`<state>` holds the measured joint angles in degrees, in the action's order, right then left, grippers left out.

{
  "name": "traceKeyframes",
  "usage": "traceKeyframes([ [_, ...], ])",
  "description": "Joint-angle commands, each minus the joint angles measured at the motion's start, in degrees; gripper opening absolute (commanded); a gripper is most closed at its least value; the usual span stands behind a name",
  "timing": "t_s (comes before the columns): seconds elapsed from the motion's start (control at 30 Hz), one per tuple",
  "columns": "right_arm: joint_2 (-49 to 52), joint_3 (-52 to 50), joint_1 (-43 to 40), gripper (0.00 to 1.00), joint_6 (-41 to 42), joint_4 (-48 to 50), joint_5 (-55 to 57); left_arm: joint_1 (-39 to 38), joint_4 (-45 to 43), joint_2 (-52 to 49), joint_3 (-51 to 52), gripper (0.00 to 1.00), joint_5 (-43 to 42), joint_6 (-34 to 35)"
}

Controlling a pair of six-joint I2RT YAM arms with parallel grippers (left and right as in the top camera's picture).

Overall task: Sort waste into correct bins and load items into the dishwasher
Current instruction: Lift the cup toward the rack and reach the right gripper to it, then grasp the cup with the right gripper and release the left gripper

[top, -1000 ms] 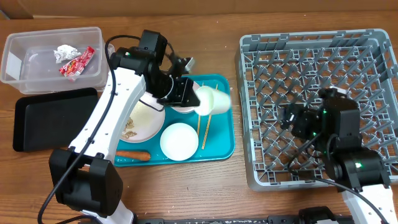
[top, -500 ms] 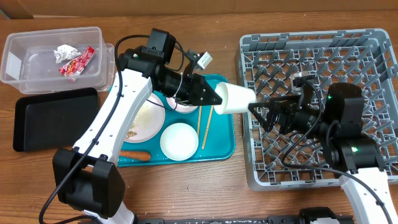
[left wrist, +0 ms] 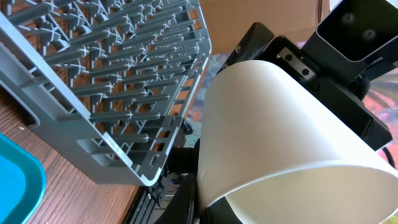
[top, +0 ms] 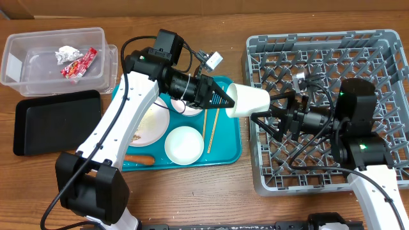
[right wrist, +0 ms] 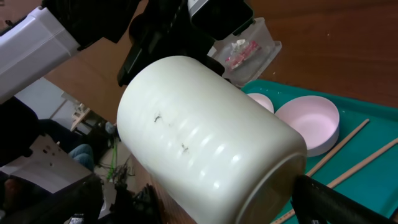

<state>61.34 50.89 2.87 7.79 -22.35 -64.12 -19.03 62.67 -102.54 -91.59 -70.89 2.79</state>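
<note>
A white cup [top: 249,101] hangs on its side over the gap between the teal tray [top: 227,153] and the grey dishwasher rack [top: 358,51]. My left gripper [top: 225,102] is shut on the cup's rim; in the left wrist view the cup [left wrist: 280,137] fills the frame above that gripper [left wrist: 202,205]. My right gripper [top: 262,108] is open, its fingers on either side of the cup's base end. The right wrist view shows the cup [right wrist: 205,137] between that gripper's [right wrist: 208,208] wide-spread fingers [right wrist: 336,205]. On the teal tray lie a plate [top: 148,124] with crumbs [top: 135,132], a bowl [top: 184,145], chopsticks [top: 213,131] and a sausage [top: 136,158].
The clear tub [top: 38,70] at the back left holds a red wrapper [top: 80,64] and crumpled paper [top: 66,53]. A black tray [top: 54,121] lies in front of it. A second bowl [top: 185,107] sits partly under my left arm.
My left arm carried the cup rightwards off the teal tray towards the rack. My right gripper swung left from over the rack and now straddles the cup's base.
</note>
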Motion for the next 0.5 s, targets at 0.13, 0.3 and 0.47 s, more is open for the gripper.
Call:
traceKeyframes([
  [0.13, -0.1, 1.3, 0.7, 0.87, -0.6, 4.7, -6.8, -1.3, -0.4, -0.3, -1.0, 0.04, -12.2, -1.4],
  [0.3, -0.1, 1.3, 0.7, 0.84, -0.6, 7.2, -6.7, -1.8, -1.1, -0.3, -1.0, 0.04, -16.7, -1.5],
  [0.47, 0.0, 1.3, 0.7, 0.86, -0.6, 10.0, -6.6, -3.0, -2.1, -0.3, -1.0, 0.05, -19.7, -1.5],
])
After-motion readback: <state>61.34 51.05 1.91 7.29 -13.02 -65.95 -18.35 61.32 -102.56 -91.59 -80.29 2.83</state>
